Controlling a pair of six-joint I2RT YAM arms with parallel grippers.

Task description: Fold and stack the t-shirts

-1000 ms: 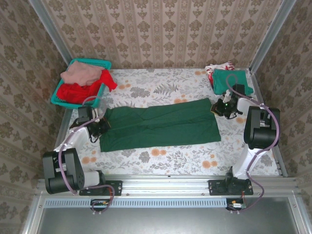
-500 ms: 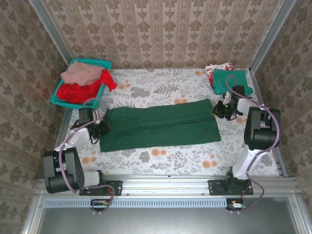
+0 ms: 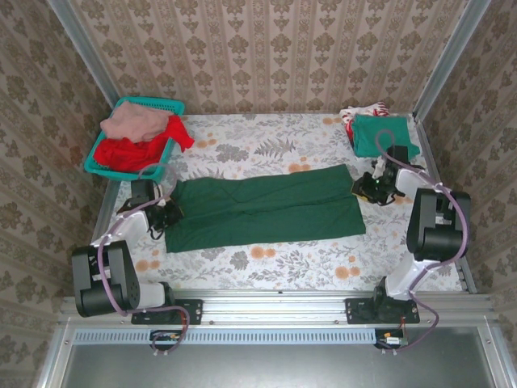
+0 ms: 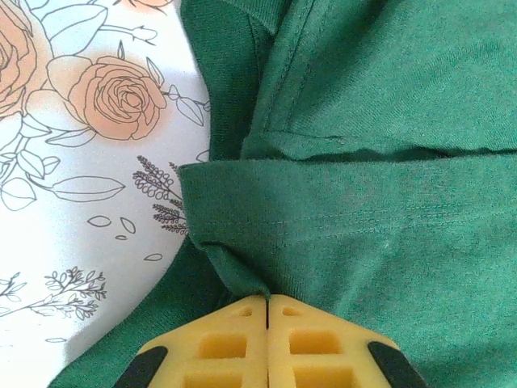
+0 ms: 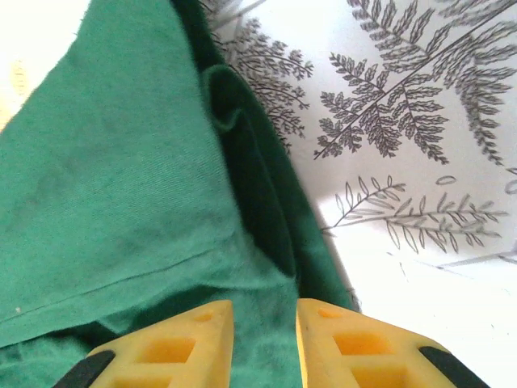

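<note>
Floral tablecloth; left end effector pinches green t-shirt (unlabelled); right end effector seemingly parted.

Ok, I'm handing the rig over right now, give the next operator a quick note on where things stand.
Left gripper: shut on the dark green t-shirt at its left end.
Right gripper: fingers slightly apart with the shirt's right edge between them.
Dark green t-shirt lies mid-table as a long folded strip.
Stack at far right: teal-green t-shirt on the white-red one.
Red t-shirt and dusty pink t-shirt sit unfolded in the teal basket.
Left: finish the green fold, stack it, then the basket pair.
</note>
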